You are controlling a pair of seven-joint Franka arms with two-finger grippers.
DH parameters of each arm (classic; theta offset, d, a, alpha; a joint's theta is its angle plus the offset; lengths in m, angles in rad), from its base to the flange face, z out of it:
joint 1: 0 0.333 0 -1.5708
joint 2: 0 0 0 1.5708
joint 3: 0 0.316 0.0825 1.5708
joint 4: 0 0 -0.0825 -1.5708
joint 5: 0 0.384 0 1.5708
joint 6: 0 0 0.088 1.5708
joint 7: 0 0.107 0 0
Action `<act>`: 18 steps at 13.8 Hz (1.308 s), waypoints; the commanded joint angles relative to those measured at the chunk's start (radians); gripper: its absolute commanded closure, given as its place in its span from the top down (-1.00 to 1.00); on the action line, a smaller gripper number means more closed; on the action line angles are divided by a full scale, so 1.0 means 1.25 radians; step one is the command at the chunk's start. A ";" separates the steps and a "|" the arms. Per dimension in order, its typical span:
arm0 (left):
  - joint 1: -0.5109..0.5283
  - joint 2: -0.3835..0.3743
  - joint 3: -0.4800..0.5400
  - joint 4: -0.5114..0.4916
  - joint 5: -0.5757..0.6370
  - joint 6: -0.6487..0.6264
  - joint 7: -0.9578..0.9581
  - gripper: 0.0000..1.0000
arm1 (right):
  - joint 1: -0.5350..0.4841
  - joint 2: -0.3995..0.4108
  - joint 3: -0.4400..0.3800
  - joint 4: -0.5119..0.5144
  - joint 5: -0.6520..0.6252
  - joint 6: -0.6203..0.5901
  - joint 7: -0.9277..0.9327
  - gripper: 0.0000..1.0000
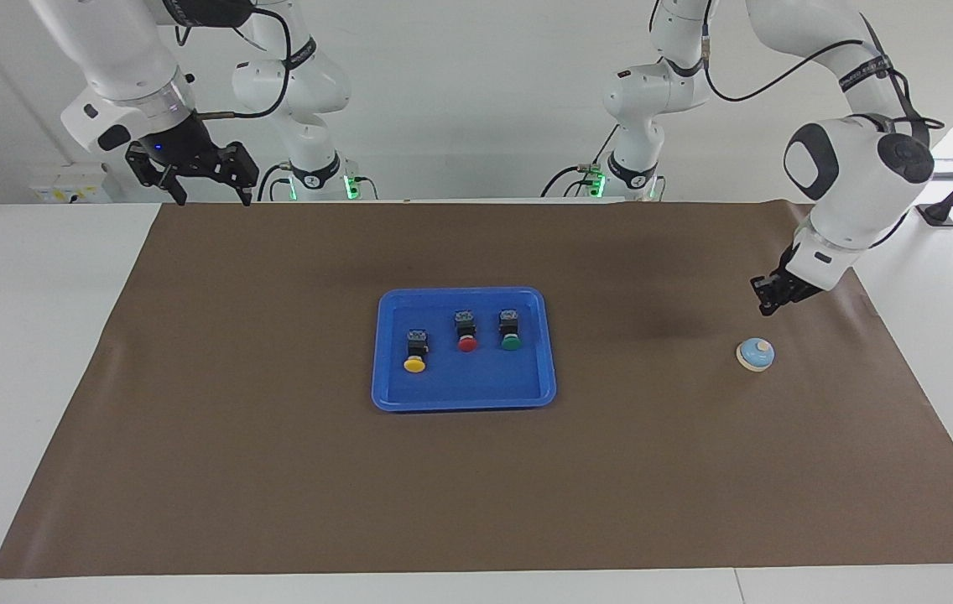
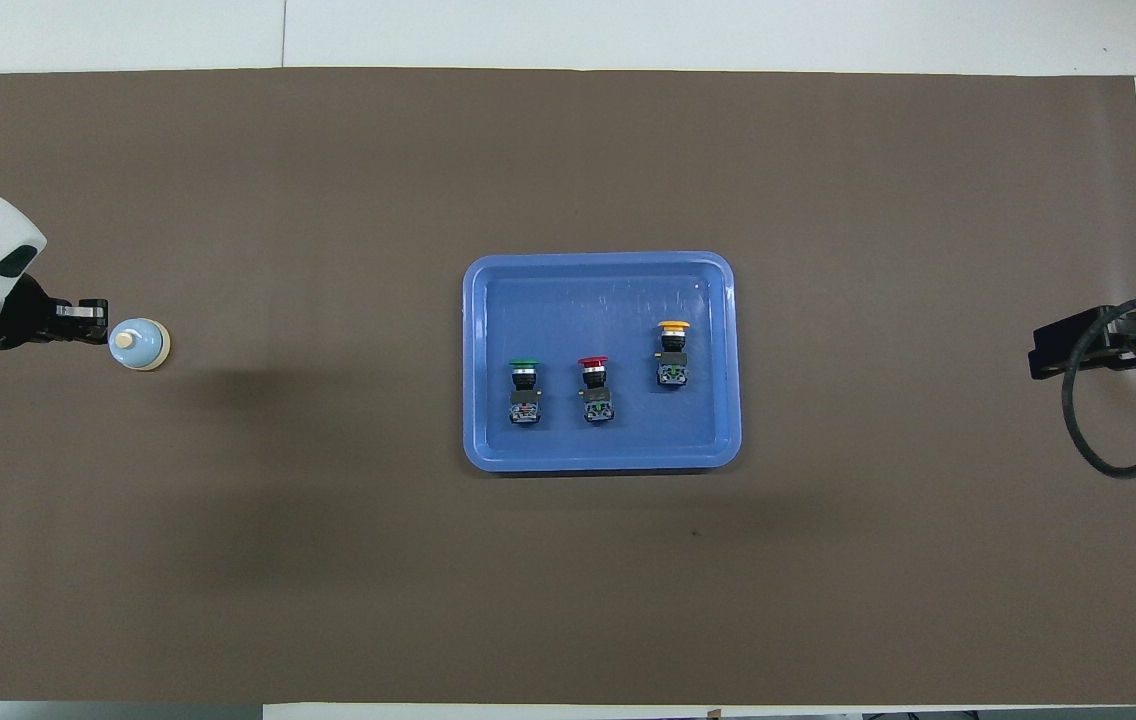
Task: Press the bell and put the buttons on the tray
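The blue tray (image 1: 393,390) (image 2: 488,450) lies mid-table. In it lie the green button (image 1: 511,330) (image 2: 524,378), the red button (image 1: 466,332) (image 2: 595,377) and the yellow button (image 1: 415,352) (image 2: 672,343), each on its side. The light-blue bell (image 1: 754,354) (image 2: 139,344) stands on the mat toward the left arm's end. My left gripper (image 1: 766,298) (image 2: 93,322) hangs in the air just above and beside the bell, not touching it. My right gripper (image 1: 205,186) is open, raised over the mat's edge at the right arm's end; it waits.
A brown mat (image 1: 275,470) (image 2: 828,560) covers most of the white table. A black cable (image 2: 1108,440) loops from the right arm. Nothing else lies on the mat.
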 commanded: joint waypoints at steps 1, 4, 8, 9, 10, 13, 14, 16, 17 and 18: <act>0.018 0.054 -0.001 0.008 -0.005 0.067 0.013 -1.00 | -0.018 -0.017 0.007 -0.017 0.017 0.002 -0.026 1.00; 0.031 0.094 -0.001 -0.003 -0.005 0.120 0.015 -1.00 | -0.018 -0.017 0.007 -0.017 0.017 0.002 -0.026 1.00; 0.033 0.103 -0.001 -0.045 -0.005 0.160 0.015 -1.00 | -0.018 -0.017 0.007 -0.017 0.017 0.002 -0.026 1.00; 0.033 0.101 -0.001 -0.061 -0.005 0.169 0.013 -1.00 | -0.018 -0.017 0.007 -0.017 0.017 0.001 -0.026 1.00; 0.033 0.097 -0.001 -0.073 -0.005 0.174 0.015 -1.00 | -0.018 -0.017 0.007 -0.017 0.017 0.001 -0.026 1.00; 0.033 0.102 -0.001 -0.012 -0.005 0.132 0.015 -1.00 | -0.018 -0.017 0.007 -0.017 0.017 0.002 -0.026 1.00; 0.030 0.101 -0.001 0.030 -0.005 0.072 0.013 -0.89 | -0.018 -0.017 0.007 -0.017 0.017 0.002 -0.026 1.00; 0.019 0.077 -0.003 0.106 -0.005 -0.075 0.010 0.11 | -0.018 -0.017 0.007 -0.017 0.017 0.001 -0.026 1.00; 0.014 0.053 -0.005 0.141 -0.005 -0.145 0.006 0.99 | -0.018 -0.017 0.007 -0.017 0.017 0.002 -0.026 1.00; -0.004 0.025 -0.006 0.151 -0.005 -0.195 0.002 1.00 | -0.018 -0.017 0.007 -0.017 0.017 0.002 -0.026 1.00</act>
